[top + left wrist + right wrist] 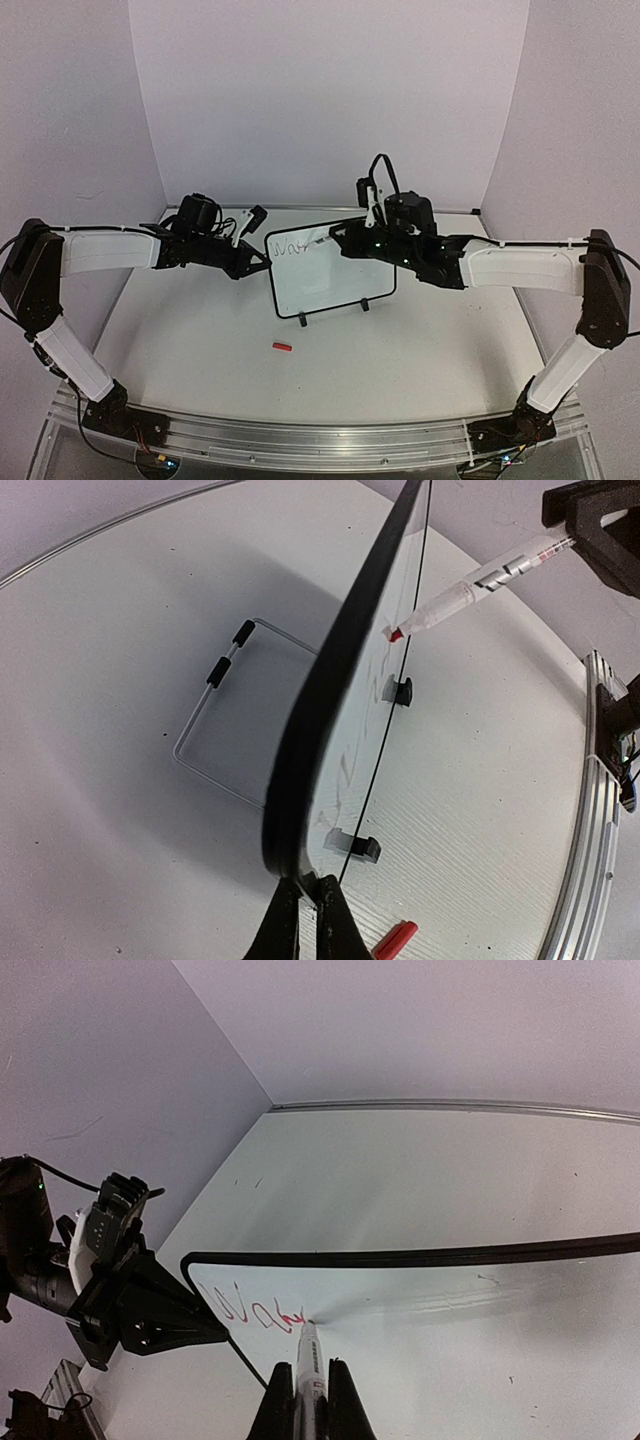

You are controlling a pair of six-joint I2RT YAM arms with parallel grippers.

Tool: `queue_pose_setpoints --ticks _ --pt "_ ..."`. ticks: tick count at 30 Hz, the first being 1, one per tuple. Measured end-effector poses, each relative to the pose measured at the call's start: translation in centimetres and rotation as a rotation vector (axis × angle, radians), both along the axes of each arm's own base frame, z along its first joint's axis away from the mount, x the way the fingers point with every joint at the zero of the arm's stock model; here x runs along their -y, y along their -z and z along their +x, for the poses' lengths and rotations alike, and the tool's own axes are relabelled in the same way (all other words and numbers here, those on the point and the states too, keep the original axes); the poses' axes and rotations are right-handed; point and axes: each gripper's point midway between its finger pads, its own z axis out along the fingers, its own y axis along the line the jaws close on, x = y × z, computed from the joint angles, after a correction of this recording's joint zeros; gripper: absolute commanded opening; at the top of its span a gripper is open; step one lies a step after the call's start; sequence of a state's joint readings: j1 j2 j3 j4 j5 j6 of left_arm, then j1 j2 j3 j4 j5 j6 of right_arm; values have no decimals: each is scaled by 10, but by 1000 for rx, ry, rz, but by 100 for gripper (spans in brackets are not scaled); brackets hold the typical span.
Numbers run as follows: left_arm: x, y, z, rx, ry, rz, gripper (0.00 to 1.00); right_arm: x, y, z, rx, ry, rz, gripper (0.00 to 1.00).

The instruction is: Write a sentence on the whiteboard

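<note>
Whiteboard (335, 280) stands on the table (180, 345), its left edge clamped in the left pincer (308, 900). Right pincer (306, 1378) grasps a marker (470, 590), tip touching beside the red strokes of the sentence (245, 1310).

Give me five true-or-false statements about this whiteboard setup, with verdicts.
1. The left gripper clamps the whiteboard by its edge. True.
2. The whiteboard lies flat. False: it stands upright on its clip feet.
3. The right gripper holds a marker. True.
4. The red cap is on the marker. False: it lies on the table.
5. The writing fills the whiteboard. False: it sits only near one upper corner.
</note>
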State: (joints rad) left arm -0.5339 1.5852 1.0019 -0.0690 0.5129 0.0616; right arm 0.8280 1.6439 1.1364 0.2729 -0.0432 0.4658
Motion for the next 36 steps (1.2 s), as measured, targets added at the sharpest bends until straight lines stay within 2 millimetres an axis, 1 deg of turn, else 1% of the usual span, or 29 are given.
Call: queue_pose_setpoints --ticks 6,10,27,36 --pt "0 0 0 0 0 0 0 2 -8 1 17 11 19 0" --pt "0 0 0 0 0 0 0 4 -9 2 23 23 20 0" --pt "0 0 0 0 0 0 0 10 2 1 5 49 1 0" --pt "0 0 0 0 -1 0 0 10 4 0 -2 50 1 0"
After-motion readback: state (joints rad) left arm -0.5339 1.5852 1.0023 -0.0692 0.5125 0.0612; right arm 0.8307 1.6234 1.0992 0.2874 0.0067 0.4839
